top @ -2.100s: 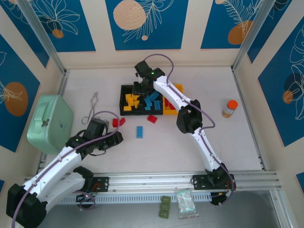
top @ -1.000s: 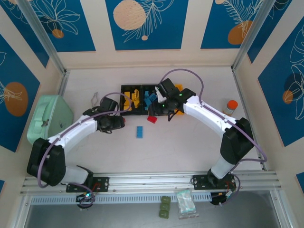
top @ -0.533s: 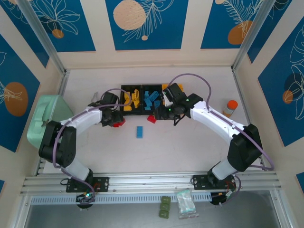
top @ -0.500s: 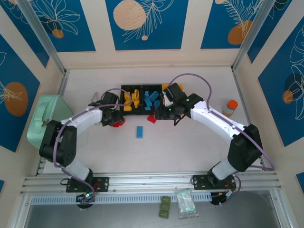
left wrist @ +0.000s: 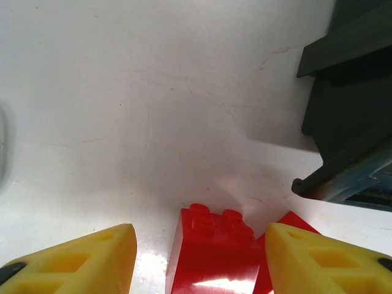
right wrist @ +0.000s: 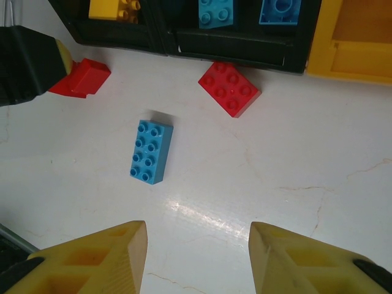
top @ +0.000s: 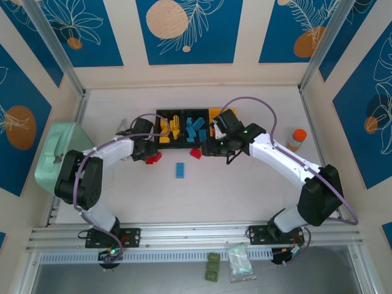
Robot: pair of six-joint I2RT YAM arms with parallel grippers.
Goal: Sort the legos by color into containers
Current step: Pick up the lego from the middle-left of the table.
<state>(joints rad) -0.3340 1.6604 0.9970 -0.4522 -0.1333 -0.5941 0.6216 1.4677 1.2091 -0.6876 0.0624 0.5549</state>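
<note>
Two red legos point(top: 152, 157) lie on the table left of the bins. My left gripper point(top: 146, 153) is down over them, open. In the left wrist view one red lego point(left wrist: 214, 254) sits between the yellow fingertips point(left wrist: 92, 257), with a gap on its left side. A second red lego point(left wrist: 289, 222) pokes out behind the right finger. A blue lego point(top: 180, 169) and another red lego point(top: 196, 153) lie loose in front of the containers point(top: 157, 116). My right gripper point(right wrist: 197, 236) hovers open and empty above the table, near the blue lego point(right wrist: 151, 151) and a red lego point(right wrist: 229, 89).
The black bins hold yellow legos point(top: 167, 131) and blue legos point(top: 196, 128); the yellow bin point(right wrist: 355, 58) is at the right end. A mint-green box point(top: 61, 156) stands at the far left, an orange-capped bottle point(top: 296, 139) at the right.
The left gripper has settled over the red legos and its jaws have narrowed around one. The right gripper has drawn back from the bins, slightly right and nearer.
</note>
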